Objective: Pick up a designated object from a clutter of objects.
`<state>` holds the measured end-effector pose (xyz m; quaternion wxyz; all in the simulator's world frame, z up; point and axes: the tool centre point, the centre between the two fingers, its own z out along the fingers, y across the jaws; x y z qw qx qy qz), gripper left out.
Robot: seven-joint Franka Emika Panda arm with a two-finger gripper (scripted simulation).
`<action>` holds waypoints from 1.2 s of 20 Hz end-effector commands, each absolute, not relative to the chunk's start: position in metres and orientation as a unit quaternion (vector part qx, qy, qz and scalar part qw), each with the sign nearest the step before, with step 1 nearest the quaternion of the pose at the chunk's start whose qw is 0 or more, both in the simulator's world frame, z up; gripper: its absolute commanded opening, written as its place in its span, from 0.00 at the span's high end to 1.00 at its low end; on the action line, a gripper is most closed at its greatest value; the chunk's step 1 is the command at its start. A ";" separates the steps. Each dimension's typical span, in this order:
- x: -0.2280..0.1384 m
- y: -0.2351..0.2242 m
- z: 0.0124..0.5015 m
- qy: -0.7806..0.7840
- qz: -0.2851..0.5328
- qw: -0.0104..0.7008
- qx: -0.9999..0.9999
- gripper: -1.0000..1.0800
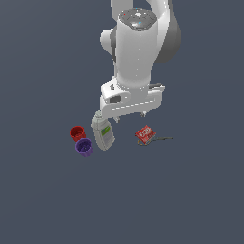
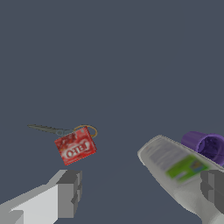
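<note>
Red packet (image 2: 75,147) lies flat, long axis skewed to the bottle's (image 2: 179,168); pincer (image 2: 142,192) gapes wide, empty.

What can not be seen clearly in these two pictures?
- Gripper: in the exterior view the hand hides most of the fingers.
- Red cup: outside the wrist view.
- Purple cup: cut by the wrist view's edge.
- Bottle: its end is behind a finger and off frame.
- Thin dark item beside the red packet: too small to identify.

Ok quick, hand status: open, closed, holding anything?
Hand: open and empty, fingers spread wide above the table, red packet not grasped.
</note>
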<state>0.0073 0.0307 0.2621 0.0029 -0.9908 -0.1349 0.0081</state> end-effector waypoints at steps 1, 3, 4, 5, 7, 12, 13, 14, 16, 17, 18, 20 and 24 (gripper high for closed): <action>0.008 0.042 0.244 -0.180 0.009 -0.002 -0.984 0.04; 0.009 0.052 0.228 -0.219 0.009 -0.006 -0.976 0.04; 0.009 0.057 0.220 -0.239 0.009 -0.008 -0.971 0.04; 0.008 0.062 0.213 -0.259 0.009 -0.009 -0.966 0.04; 0.007 0.073 0.197 -0.298 0.009 -0.012 -0.955 0.04; 0.001 0.101 0.159 -0.394 0.010 -0.015 -0.919 0.04; -0.001 0.106 0.151 -0.413 0.009 -0.015 -0.910 0.04; -0.003 0.112 0.144 -0.432 0.009 -0.015 -0.902 0.04; -0.007 0.124 0.129 -0.469 0.009 -0.014 -0.883 0.04; -0.010 0.129 0.122 -0.487 0.008 -0.013 -0.873 0.04; -0.012 0.135 0.115 -0.504 0.008 -0.013 -0.863 0.04; -0.018 0.145 0.103 -0.535 0.007 -0.011 -0.845 0.04; -0.028 0.162 0.083 -0.585 0.004 -0.007 -0.811 0.04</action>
